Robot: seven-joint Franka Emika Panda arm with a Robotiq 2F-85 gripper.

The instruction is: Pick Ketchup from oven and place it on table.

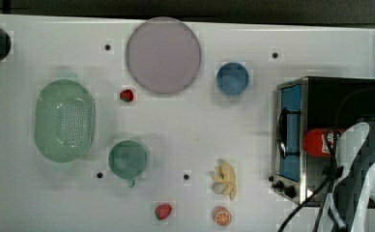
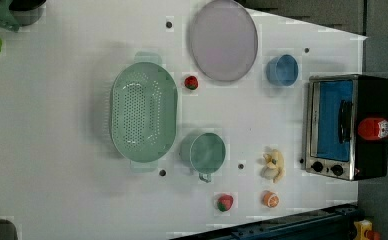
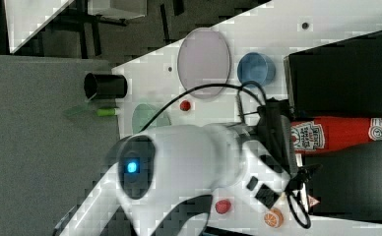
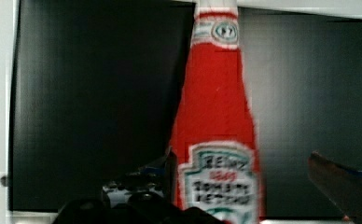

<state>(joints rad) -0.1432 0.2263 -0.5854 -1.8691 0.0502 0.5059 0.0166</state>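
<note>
The ketchup (image 4: pixel 216 102), a slim red bottle with a white label, lies on its side on the flat black top of the oven (image 1: pixel 340 96). It also shows as the ketchup (image 1: pixel 318 141), the ketchup (image 2: pixel 374 128) and the ketchup (image 3: pixel 341 133). My gripper (image 4: pixel 243 158) is open, with the bottle's lower body between the fingers. One finger (image 4: pixel 169 163) is right beside the label; the other finger (image 4: pixel 342 179) stands well apart. The white arm (image 3: pixel 189 157) reaches over the oven from the table's edge. The oven's blue glass door (image 2: pixel 334 120) is shut. The white table (image 1: pixel 185 121) lies in front of the oven.
On the table are a lilac plate (image 1: pixel 163 54), a blue cup (image 1: pixel 232 78), a green colander (image 1: pixel 65 120), a green mug (image 1: pixel 127 159), two strawberries (image 1: pixel 126 95) (image 1: pixel 163 211), an orange slice (image 1: pixel 222 216) and a pale yellow toy food (image 1: pixel 225 180) near the oven's front.
</note>
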